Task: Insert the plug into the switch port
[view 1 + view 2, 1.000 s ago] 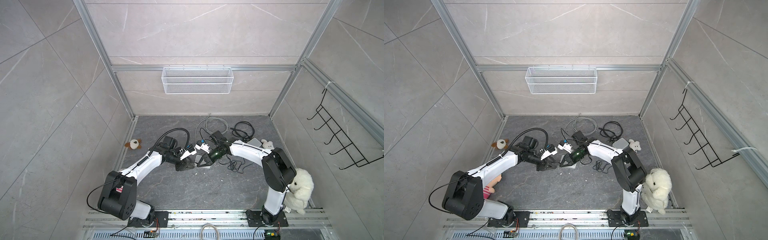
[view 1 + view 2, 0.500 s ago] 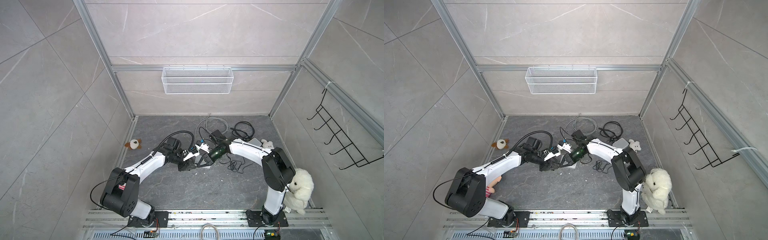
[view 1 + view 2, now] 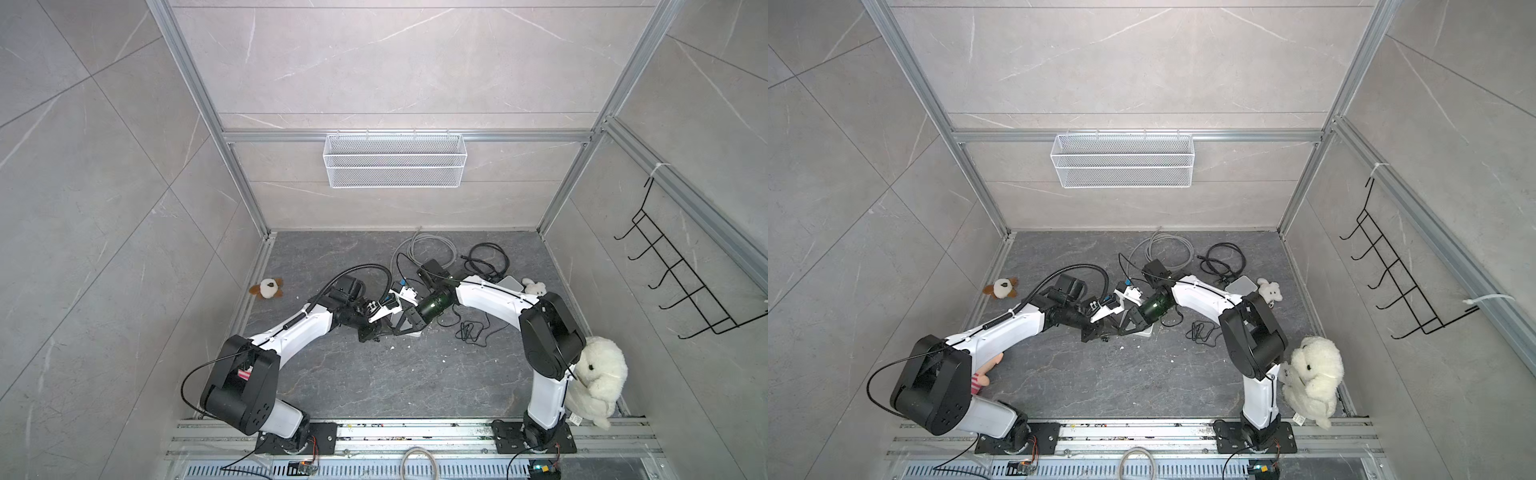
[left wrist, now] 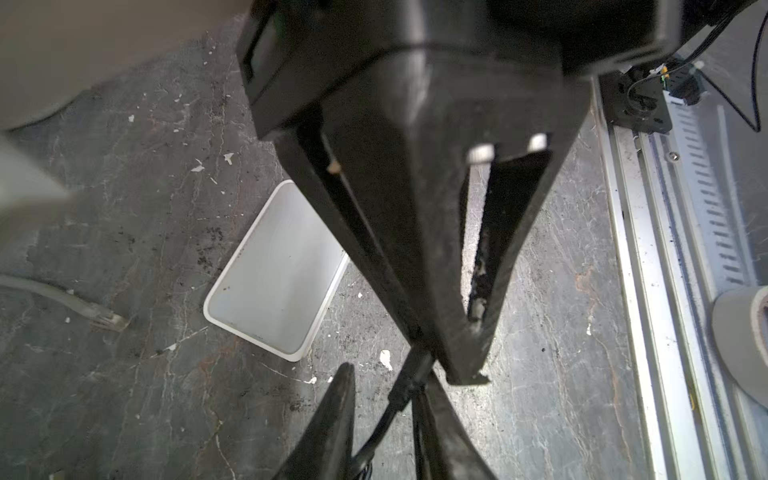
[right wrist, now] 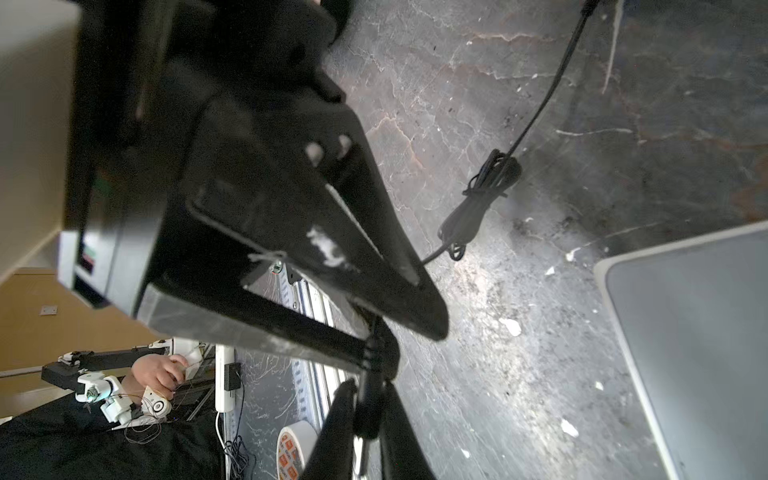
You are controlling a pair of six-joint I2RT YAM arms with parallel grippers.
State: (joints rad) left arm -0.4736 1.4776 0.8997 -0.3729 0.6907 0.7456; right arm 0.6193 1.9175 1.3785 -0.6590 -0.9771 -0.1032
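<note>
My right pincer (image 5: 413,347) is closed almost fully on the black plug (image 4: 409,370), held just beside one corner of the white switch box (image 4: 274,282) and not over its top. My left pincer (image 4: 388,376) meets it tip to tip, jaws narrow astride the lead behind the plug, and I cannot tell whether they pinch it. The box lies flat on the floor, though which side carries its port I cannot tell, and on its far side lie a grey cable coil (image 3: 424,249) and a black cable coil (image 3: 488,255), both well apart from the plug.
</note>
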